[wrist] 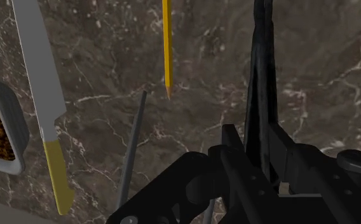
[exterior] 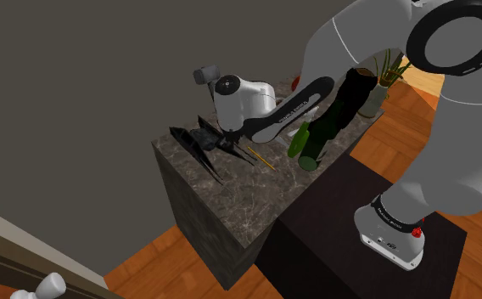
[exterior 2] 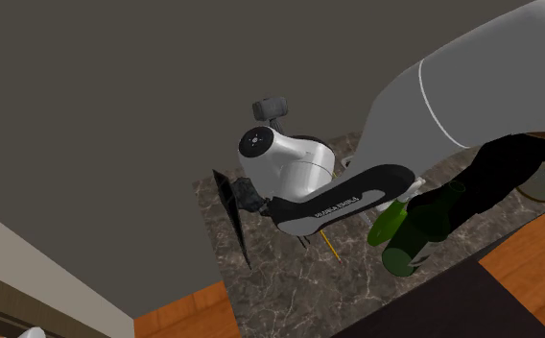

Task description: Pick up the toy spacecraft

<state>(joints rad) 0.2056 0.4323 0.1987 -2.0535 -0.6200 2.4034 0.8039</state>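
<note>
Black toy spacecraft [exterior: 188, 144] sits at marble worktop [exterior: 231, 204] corner, shoulder view's left. Arm bent down, gripper [exterior: 220, 136] at hull, probably for grasp. Jaw state: cannot tell, black against black. Yellow pencil [wrist: 166, 44] nearby.

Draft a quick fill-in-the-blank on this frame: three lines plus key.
1. The toy spacecraft on the stone top is coloured ___.
2. The bottles standing near the arm are ___.
3. The floor around the counter is made of ___.
Missing words: black; green; wood.
</note>
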